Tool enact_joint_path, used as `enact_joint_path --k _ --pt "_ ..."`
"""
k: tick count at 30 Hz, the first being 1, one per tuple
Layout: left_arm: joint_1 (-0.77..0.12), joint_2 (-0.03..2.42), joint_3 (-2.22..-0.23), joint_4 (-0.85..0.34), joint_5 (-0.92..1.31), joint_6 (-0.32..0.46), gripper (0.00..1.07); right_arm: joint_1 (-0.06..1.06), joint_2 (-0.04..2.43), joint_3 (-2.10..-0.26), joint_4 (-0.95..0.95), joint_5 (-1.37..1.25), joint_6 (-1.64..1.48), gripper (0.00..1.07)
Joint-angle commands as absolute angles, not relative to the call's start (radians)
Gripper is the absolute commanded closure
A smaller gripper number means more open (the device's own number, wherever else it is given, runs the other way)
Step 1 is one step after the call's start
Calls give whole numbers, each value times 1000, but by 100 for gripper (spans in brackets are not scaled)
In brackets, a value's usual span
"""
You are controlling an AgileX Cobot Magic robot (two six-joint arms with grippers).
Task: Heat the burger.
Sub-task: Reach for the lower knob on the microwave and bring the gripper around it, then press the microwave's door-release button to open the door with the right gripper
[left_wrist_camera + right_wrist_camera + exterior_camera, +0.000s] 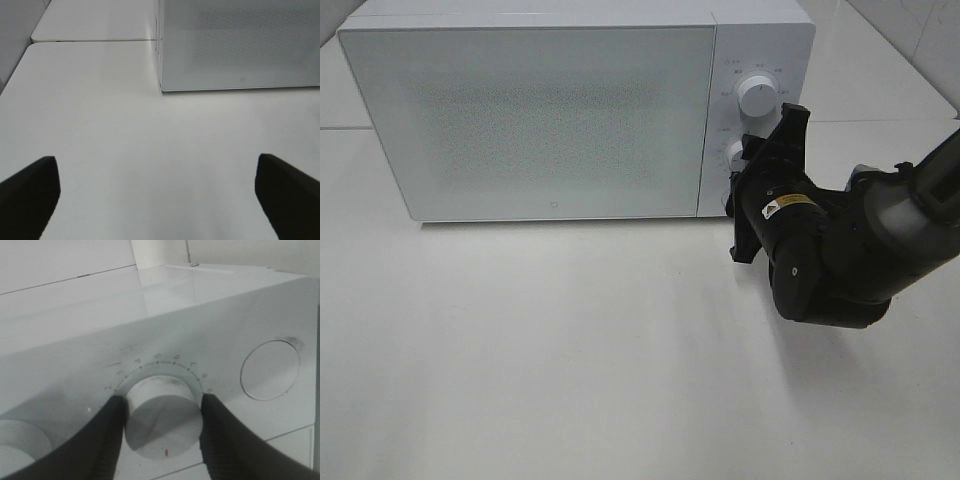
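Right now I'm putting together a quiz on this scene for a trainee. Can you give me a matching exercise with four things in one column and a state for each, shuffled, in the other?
Things:
1. left gripper
2. right gripper
3. microwave door
4. burger

States:
a. out of sight in every view
b. closed white panel
c. wide open, holding nothing
d. clamped on the numbered dial

Pairs: 1-c, 2-d, 3-b, 4-a

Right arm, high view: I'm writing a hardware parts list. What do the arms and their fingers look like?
The right arm is black, with bulky rounded wrist housings, a small yellow-and-white sticker and a grey link. Its fingers are matte black and tapered; the left fingers are plain black wedges.
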State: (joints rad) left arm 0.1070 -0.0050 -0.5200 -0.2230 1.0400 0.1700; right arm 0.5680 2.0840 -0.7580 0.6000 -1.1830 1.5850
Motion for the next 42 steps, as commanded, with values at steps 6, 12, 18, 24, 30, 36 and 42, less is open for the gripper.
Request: enact_joint_path --k 6,12,18,24,30,36,42 --pt "110 -27 -515 -230 1040 174 9 581 2075 -805 480 -1357 1520 102" --pt "110 -27 -515 -230 1040 174 9 581 2075 -805 559 -1356 1448 89" --pt "110 -27 -515 -230 1040 174 9 581 2075 -805 617 -1356 1421 78" --pt "110 -27 -515 -230 1040 174 9 581 2075 -805 680 -1355 1396 58" --pt "110 -27 -515 -230 1040 174 9 581 2071 -803 705 -1351 1364 39" --pt "110 -27 -515 -230 1040 174 9 584 2061 -777 661 -1306 1359 32" --pt "110 -27 -515 -230 1040 174 9 584 2026 -736 615 -1247 1308 32"
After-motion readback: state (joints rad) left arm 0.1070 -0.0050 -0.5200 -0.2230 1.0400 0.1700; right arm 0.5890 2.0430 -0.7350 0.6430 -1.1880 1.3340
